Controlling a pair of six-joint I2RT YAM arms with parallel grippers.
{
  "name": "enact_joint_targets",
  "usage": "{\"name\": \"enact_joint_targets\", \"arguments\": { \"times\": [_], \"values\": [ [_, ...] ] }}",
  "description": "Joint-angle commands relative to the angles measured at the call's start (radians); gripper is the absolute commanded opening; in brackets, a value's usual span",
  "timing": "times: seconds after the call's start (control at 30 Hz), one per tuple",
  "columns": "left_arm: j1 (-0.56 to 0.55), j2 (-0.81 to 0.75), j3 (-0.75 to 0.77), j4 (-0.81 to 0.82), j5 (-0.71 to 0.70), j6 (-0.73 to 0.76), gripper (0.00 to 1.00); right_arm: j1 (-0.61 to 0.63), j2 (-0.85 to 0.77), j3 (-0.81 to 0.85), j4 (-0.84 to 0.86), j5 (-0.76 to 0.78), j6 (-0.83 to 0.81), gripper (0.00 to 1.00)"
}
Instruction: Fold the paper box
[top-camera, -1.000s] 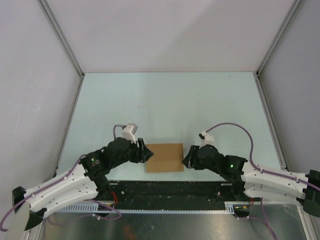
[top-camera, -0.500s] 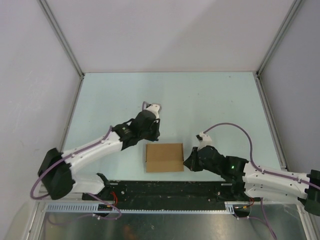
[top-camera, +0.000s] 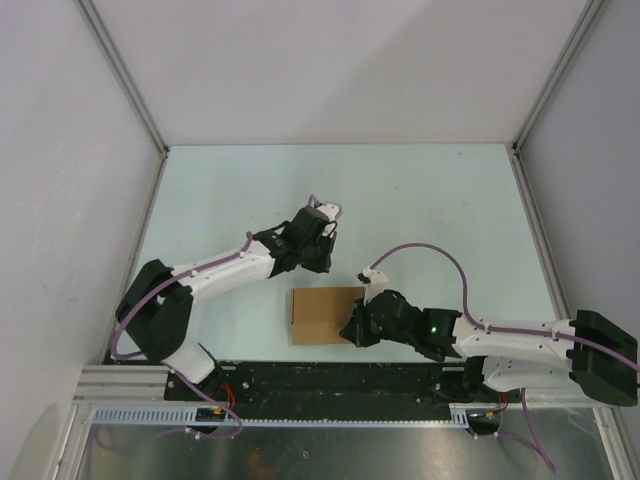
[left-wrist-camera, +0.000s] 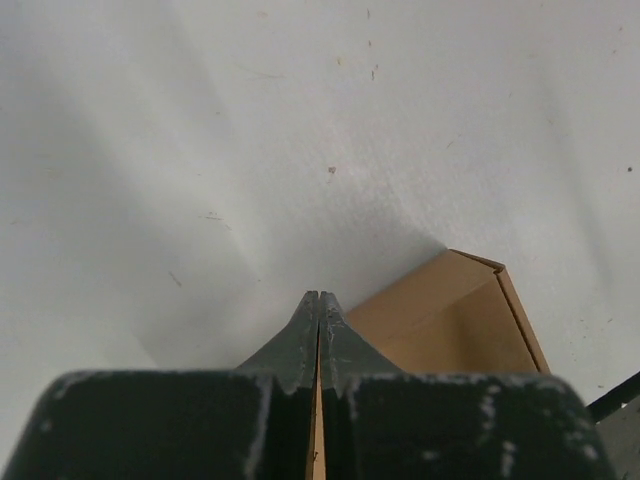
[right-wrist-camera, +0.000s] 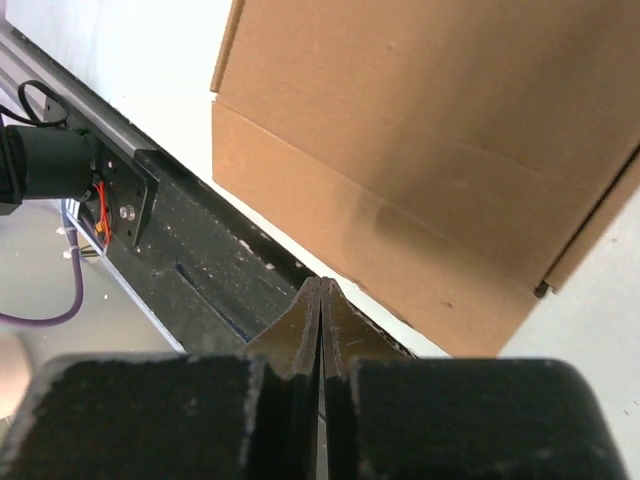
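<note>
Bench (top-camera: 430, 200) — pale mint-green top, matte, with a few small dark specks and faint scuffs seen in the left wrist view. White walls (top-camera: 330, 70) bound it at left, right and far side. A black mounting rail (top-camera: 330, 380) runs along the near edge. Lying directly on it: one paper box (top-camera: 322, 312) — plain brown cardboard, low rectangular form, flat on the surface, near the middle of the near edge, just beyond the rail.

Worktop (top-camera: 420, 200) beyond paper box (top-camera: 322, 312): wide open up to enclosure walls (top-camera: 60, 200). Left hand (left-wrist-camera: 318, 298), fingers pressed together, hangs just past box's far edge and blocks approach there. Right hand (right-wrist-camera: 320, 284), fingers together, at box's near right corner. Right arm (top-camera: 510, 335) crosses near-right worktop. Black rail (top-camera: 330, 380) bounds near edge; only narrow strip between rail and box. Box's left side free.
</note>
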Motion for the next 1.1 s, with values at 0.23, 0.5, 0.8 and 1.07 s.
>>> {"name": "enact_joint_targets", "arguments": {
  "times": [0.23, 0.5, 0.8, 1.07],
  "values": [
    [0.004, 0.123, 0.056, 0.03, 0.093, 0.016, 0.0, 0.014, 0.082, 0.047, 0.157, -0.004, 0.011, 0.0],
    [0.004, 0.143, 0.044, 0.03, 0.11, 0.013, 0.0, 0.028, 0.148, 0.05, 0.195, -0.023, 0.025, 0.0],
    [0.003, 0.154, 0.012, 0.028, 0.167, -0.007, 0.0, 0.031, 0.151, 0.05, 0.172, 0.017, 0.028, 0.0],
    [0.003, 0.138, -0.027, 0.03, 0.158, -0.013, 0.0, 0.028, 0.203, 0.05, 0.195, 0.007, 0.032, 0.0]
  ]
}}
